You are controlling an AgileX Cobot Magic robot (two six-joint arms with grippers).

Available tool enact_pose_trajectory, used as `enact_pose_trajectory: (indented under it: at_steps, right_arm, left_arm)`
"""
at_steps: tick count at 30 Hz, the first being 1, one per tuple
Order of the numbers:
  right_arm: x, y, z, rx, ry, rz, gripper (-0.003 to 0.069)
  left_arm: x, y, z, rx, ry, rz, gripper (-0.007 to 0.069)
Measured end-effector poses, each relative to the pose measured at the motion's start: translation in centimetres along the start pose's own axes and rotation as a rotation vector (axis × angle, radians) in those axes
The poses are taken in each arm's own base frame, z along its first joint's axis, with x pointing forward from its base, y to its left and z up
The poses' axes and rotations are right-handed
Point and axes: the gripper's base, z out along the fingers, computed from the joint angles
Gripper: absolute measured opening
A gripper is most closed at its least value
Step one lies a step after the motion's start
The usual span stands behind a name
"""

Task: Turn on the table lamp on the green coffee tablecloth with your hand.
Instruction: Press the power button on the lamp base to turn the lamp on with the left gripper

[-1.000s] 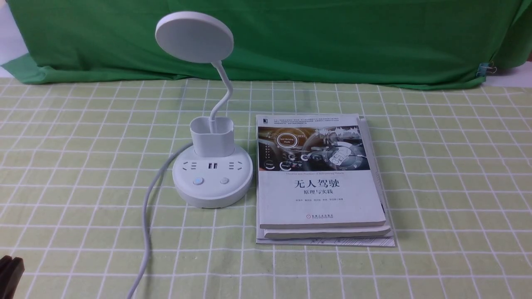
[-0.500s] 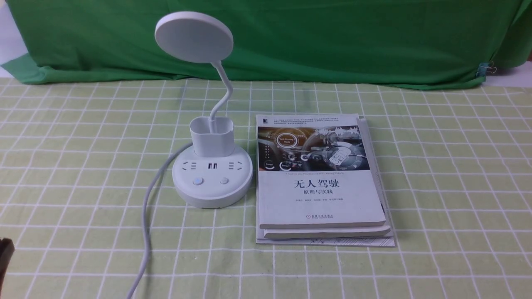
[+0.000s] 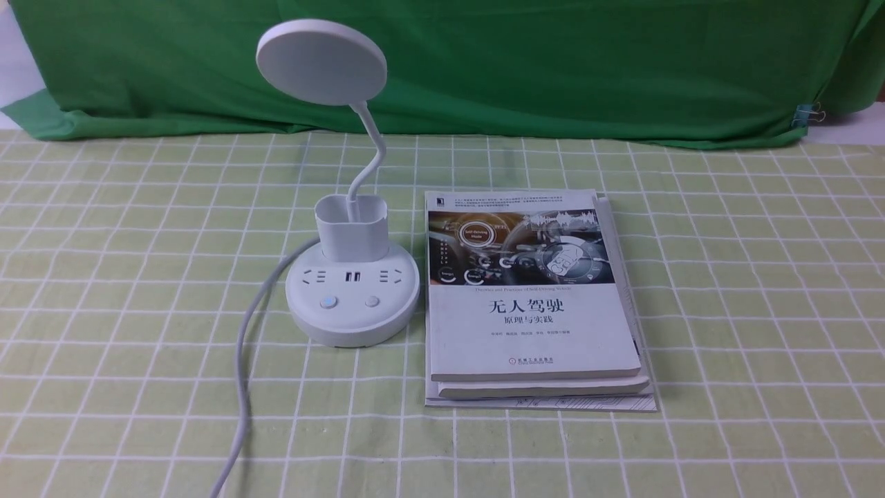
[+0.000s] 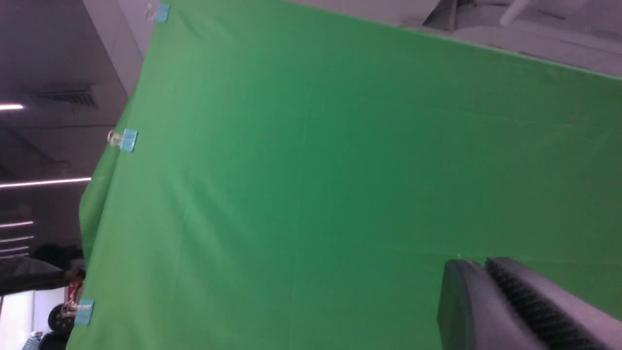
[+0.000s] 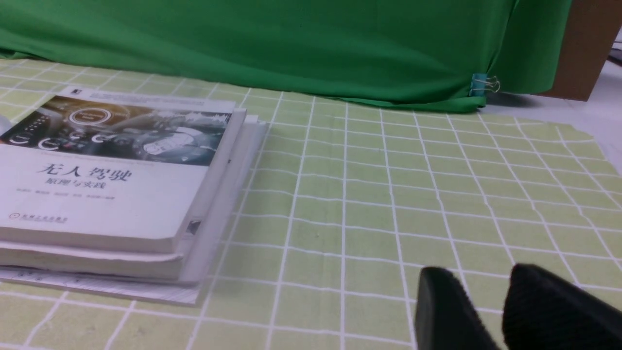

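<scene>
The white table lamp (image 3: pixel 352 304) stands left of centre on the green coffee tablecloth (image 3: pixel 726 277), its disc head (image 3: pixel 321 62) raised on a bent neck and showing no glow. Two buttons (image 3: pixel 328 301) sit on the front of its round base. No arm appears in the front view; the hand shows only as gripper tips in the wrist views. My left gripper (image 4: pixel 481 265) is shut with nothing in it and faces the plain green backdrop (image 4: pixel 316 170). My right gripper (image 5: pixel 478 279) hangs open over bare tablecloth (image 5: pixel 388 194), to the right of the books.
A stack of books (image 3: pixel 532 325) lies just right of the lamp base, also seen as books (image 5: pixel 107 184) in the right wrist view. The lamp's white cord (image 3: pixel 242 387) runs from the base to the near edge. A dark green backdrop (image 3: pixel 553 62) closes the far side.
The black gripper tip at the lower left edge of the front view has drawn back out of the frame. The lamp and books have not moved.
</scene>
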Motion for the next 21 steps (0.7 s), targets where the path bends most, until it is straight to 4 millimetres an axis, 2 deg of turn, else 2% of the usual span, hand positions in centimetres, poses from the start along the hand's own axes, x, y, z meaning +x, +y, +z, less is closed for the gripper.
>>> enact_pose_trajectory:
  at_steps: [2, 3, 4, 6, 7, 8, 9, 13, 14, 17, 21]
  right_arm:
    - [0.0, 0.0, 0.0, 0.0, 0.0, 0.0, 0.0245]
    - [0.0, 0.0, 0.0, 0.0, 0.0, 0.0, 0.0245]
    - [0.0, 0.0, 0.0, 0.0, 0.0, 0.0, 0.0245]
    - [0.0, 0.0, 0.0, 0.0, 0.0, 0.0, 0.0245]
    - [0.0, 0.0, 0.0, 0.0, 0.0, 0.0, 0.0245]
    - [0.0, 0.0, 0.0, 0.0, 0.0, 0.0, 0.0245]
    - [0.0, 0.0, 0.0, 0.0, 0.0, 0.0, 0.0245]
    - [0.0, 0.0, 0.0, 0.0, 0.0, 0.0, 0.0245]
    - [0.0, 0.0, 0.0, 0.0, 0.0, 0.0, 0.0245]
    - [0.0, 0.0, 0.0, 0.0, 0.0, 0.0, 0.0245]
    - [0.0, 0.0, 0.0, 0.0, 0.0, 0.0, 0.0245]
  left_arm:
    - [-1.8, -0.3, 1.1, 0.006, 0.005, 0.007, 0.0019]
    - [-3.1, -0.5, 2.8, 0.007, 0.069, 0.015, 0.0019]
    - [-3.7, -0.6, 3.4, 0.007, 0.084, 0.015, 0.0019]
    - [-4.3, -0.8, 5.6, 0.0, 0.232, 0.016, 0.0019]
    - [-3.9, -0.8, 6.6, -0.006, 0.33, 0.014, 0.0019]
    - [-3.4, -0.7, 7.1, -0.01, 0.383, 0.014, 0.0019]
    - [-1.8, -0.7, 8.1, -0.021, 0.56, 0.016, 0.0019]
    - [2.8, -0.1, 9.2, -0.017, 0.921, 0.129, 0.0019]
    - [3.1, -0.1, 9.2, -0.015, 0.937, 0.139, 0.0019]
    - [6.0, 0.2, 10.5, -0.016, 1.049, 0.143, 0.0019]
    - [9.2, 0.1, 12.1, -0.07, 1.099, -0.028, 0.0019]
